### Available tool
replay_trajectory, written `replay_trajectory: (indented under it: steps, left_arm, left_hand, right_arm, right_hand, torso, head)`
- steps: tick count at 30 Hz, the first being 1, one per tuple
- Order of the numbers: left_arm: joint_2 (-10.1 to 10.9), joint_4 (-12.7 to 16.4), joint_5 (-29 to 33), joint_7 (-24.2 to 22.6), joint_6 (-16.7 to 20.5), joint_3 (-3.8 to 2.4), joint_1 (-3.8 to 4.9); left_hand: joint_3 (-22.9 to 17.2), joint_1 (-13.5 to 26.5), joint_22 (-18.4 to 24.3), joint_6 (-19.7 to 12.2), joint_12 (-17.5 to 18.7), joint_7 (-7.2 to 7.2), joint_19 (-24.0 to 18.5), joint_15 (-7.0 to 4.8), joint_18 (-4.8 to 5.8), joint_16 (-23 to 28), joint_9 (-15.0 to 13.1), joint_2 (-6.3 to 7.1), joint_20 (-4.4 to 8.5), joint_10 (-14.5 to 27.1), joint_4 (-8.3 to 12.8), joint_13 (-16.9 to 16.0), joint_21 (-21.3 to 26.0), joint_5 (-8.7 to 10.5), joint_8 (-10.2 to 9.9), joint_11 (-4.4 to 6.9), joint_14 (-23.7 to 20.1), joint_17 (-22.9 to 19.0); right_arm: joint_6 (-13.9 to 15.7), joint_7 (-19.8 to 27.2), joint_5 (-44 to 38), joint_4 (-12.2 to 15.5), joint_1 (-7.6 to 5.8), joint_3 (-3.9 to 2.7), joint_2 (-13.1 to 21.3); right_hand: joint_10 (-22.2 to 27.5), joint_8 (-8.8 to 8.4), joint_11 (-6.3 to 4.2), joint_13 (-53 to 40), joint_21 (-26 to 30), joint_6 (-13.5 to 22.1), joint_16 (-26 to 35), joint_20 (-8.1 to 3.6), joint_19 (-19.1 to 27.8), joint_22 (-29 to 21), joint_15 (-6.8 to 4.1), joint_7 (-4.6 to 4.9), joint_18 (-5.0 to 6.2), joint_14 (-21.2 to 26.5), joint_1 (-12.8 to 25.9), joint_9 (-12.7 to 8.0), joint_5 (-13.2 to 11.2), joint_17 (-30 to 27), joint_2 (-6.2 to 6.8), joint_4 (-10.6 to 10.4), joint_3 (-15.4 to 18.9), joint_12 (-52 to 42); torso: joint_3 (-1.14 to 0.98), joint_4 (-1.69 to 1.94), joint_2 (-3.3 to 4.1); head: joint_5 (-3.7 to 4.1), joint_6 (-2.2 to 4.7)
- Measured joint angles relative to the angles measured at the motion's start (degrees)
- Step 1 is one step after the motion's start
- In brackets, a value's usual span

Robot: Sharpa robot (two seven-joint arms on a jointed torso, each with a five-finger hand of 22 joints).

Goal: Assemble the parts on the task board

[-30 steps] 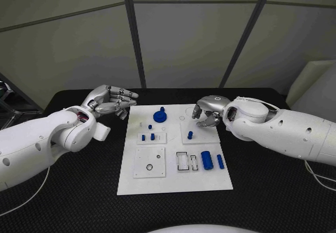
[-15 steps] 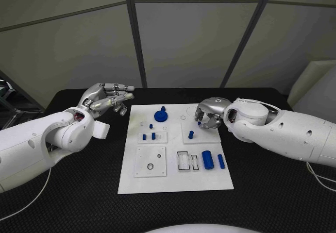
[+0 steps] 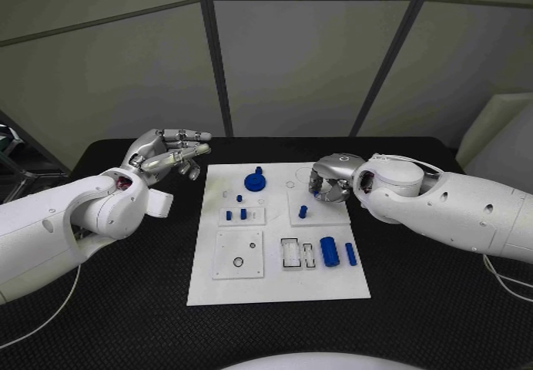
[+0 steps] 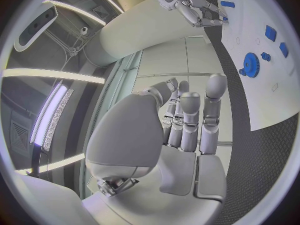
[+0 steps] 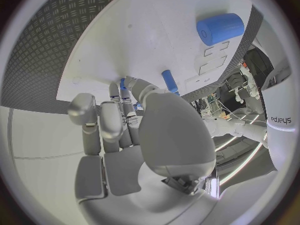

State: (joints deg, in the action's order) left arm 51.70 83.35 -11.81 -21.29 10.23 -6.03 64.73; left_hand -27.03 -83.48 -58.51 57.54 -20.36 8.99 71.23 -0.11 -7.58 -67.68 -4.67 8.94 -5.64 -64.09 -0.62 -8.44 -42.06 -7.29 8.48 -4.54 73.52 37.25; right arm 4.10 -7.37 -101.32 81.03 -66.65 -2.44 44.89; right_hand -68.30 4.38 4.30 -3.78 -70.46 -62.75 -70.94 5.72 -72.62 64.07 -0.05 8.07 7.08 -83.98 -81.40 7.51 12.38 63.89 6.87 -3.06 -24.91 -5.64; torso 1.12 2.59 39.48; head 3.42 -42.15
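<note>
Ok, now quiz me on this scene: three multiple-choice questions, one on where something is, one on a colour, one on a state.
1. Where is the gear?
A. In the left hand
B. On the black table
C. On the far part of the task board

2. What colour is the large cylinder lying on the board's near right part?
A. Blue
B. Grey
C. Red

3. What is the left hand doing?
A. Pressing on the board
B. Holding nothing, off the board's left side
C. Gripping the gear

Answers:
1 C: the gear sits on the white board near its far edge.
2 A: it is blue, like the small pegs.
3 B: the left wrist view shows its fingers extended with nothing in them, and the head view shows it beside the board, over the table.
</note>
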Motion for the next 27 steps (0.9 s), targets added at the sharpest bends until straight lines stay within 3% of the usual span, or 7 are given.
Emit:
replay_trajectory:
  steps: [2, 17, 27]
  left_arm:
    - [0.0, -0.04, 0.06, 0.0, 0.0, 0.0, 0.0]
    - [-0.01, -0.44, 0.26, 0.0, -0.01, 0.0, 0.0]
    - [-0.1, -0.91, 0.3, 0.0, 0.03, 0.0, 0.0]
  left_hand:
    - [0.0, 0.0, 0.0, 0.0, 0.0, 0.0, 0.0, 0.0, 0.0, 0.0, 0.0, 0.0, 0.0, 0.0, 0.0, 0.0, 0.0, 0.0, 0.0, 0.0, 0.0, 0.0]
    - [0.0, 0.23, 0.15, 0.0, -0.22, 0.0, 0.0, 0.0, 0.0, 0.0, 0.02, -0.22, 0.0, 0.0, 0.0, -0.08, 0.24, 0.0, 0.0, 0.0, 0.0, -0.11]
    - [0.0, 0.22, 0.25, 0.14, -0.22, 0.15, -0.21, 0.21, 0.01, 0.0, 0.04, -0.22, 0.21, 0.29, 0.0, -0.18, 0.24, 0.0, 0.0, -0.3, -0.2, -0.24]
  right_arm:
    - [-0.2, 0.02, 0.0, -0.01, -0.02, -0.02, -0.07]
    - [-1.34, -0.22, -0.11, 0.15, -0.11, -0.17, -0.18]
    - [0.35, -0.94, -0.61, 1.69, 0.23, 0.01, 0.86]
  right_hand:
    - [-0.5, 0.0, -0.11, -0.02, -0.08, -0.12, -0.13, 0.0, 0.0, 0.36, -0.07, -0.09, -0.89, -0.07, -0.19, 0.09, -1.07, 0.15, -0.29, 0.23, -0.4, 0.0]
    - [-2.03, -0.01, -0.21, -0.09, -1.74, -1.51, -1.48, -0.3, -0.3, 2.1, -0.06, -0.07, -0.88, -0.06, -1.24, 0.46, -2.1, 0.69, -1.33, 2.14, -2.61, 0.57]
    - [-2.55, -0.19, 0.31, -0.21, -2.75, -1.99, -2.59, -0.1, -0.5, 3.38, -0.06, 0.42, -0.88, -0.06, -1.47, 0.51, -1.17, 1.35, -1.55, 3.65, -4.1, 0.9]
  torso:
    - [0.0, 0.0, 0.0]
    - [-0.03, -0.02, -0.04]
    - [-0.04, -0.06, -0.12]
  head:
    - [0.01, -0.08]
    - [0.08, -0.48]
    - [0.18, -0.42]
